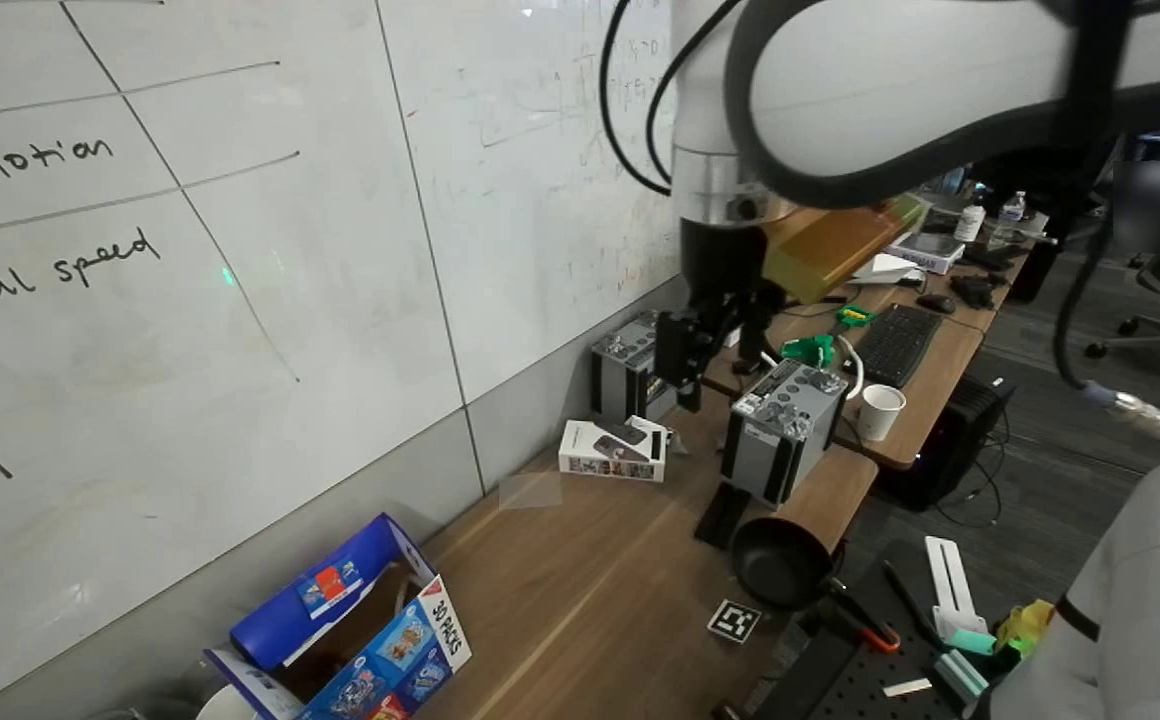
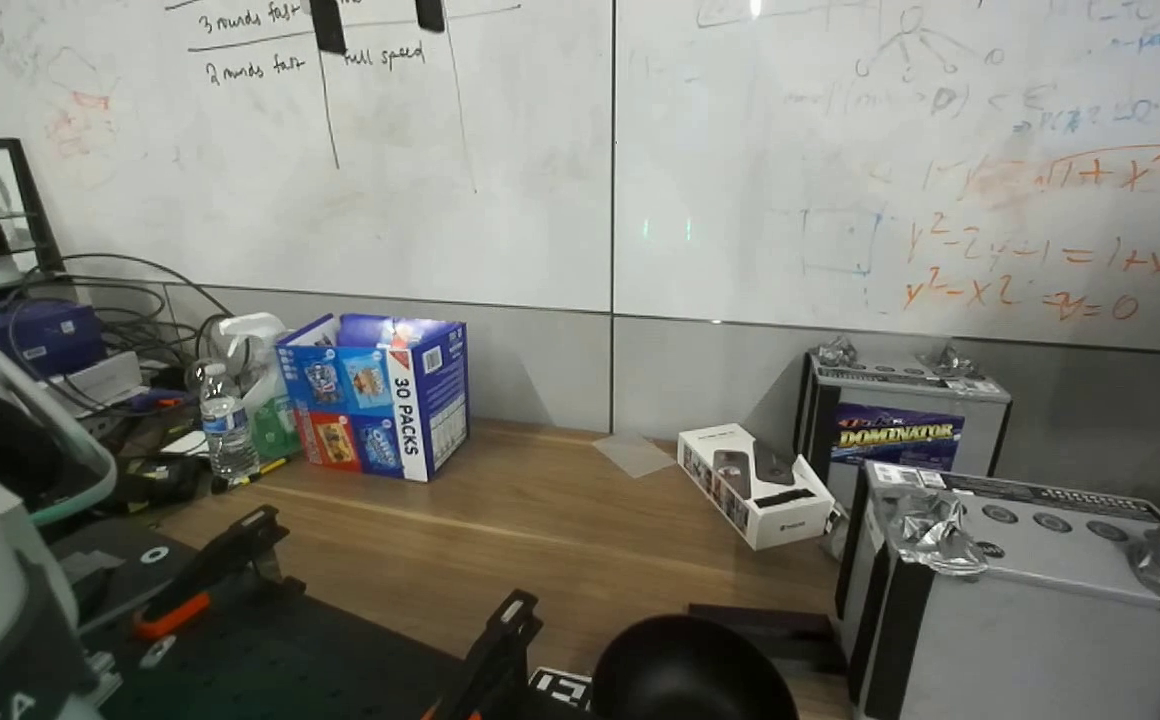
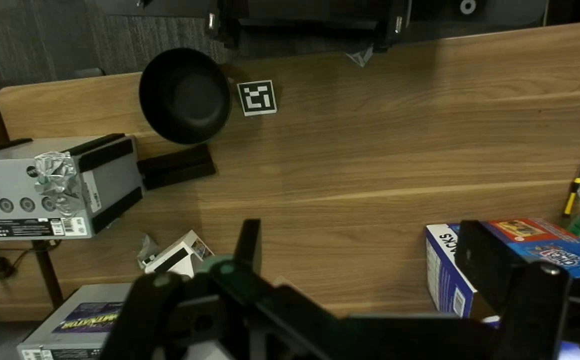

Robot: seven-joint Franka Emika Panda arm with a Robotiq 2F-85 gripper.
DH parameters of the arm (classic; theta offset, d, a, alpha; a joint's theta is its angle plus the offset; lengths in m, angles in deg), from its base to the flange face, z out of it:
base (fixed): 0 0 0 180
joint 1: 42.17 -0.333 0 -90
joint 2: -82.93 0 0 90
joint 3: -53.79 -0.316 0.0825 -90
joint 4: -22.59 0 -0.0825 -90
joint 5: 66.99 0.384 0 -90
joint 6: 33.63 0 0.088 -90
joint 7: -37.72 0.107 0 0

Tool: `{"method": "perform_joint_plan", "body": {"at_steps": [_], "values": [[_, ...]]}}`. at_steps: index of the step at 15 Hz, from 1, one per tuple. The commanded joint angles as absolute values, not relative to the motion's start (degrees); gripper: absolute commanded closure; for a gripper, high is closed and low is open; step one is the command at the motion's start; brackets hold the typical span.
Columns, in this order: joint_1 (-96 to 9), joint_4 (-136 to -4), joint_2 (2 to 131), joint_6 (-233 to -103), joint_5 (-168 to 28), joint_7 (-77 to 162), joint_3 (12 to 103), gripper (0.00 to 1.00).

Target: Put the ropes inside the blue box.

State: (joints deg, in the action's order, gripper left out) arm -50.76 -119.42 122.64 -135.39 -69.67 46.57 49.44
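Note:
The blue box (image 1: 410, 650) stands at the wall end of the table with its top open and its lid raised. Its front is printed "30 PACKS", and it shows also as the blue box (image 2: 365, 405) in an exterior view. No ropes show in any view; the inside of the box is mostly dark or hidden. My gripper (image 1: 718, 365) hangs high above the table, well away from the box. In the wrist view my gripper (image 3: 360, 225) is open, its fingers far apart with nothing held; the right finger overlaps the blue box (image 3: 452, 280) in the picture.
Two grey cases (image 2: 1040, 620) stand at one end. Beside them are a white phone box (image 2: 760, 490) and a black pan (image 3: 185, 95). A marker block (image 3: 257, 97) lies near the table edge. The whiteboard (image 2: 540, 200) rises behind the table. A bottle (image 2: 228, 430) stands beside the blue box.

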Motion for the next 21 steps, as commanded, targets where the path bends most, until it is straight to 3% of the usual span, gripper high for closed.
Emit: {"method": "perform_joint_plan", "body": {"at_steps": [1,8,21], "values": [[-48.50,-125.81,137.22,-131.41,-69.10,39.83,53.26,0.00],[-44.42,-127.71,145.14,-124.76,-69.47,33.07,59.47,0.00],[-42.09,-128.53,144.27,-124.26,-69.23,32.23,60.40,0.00]]}}
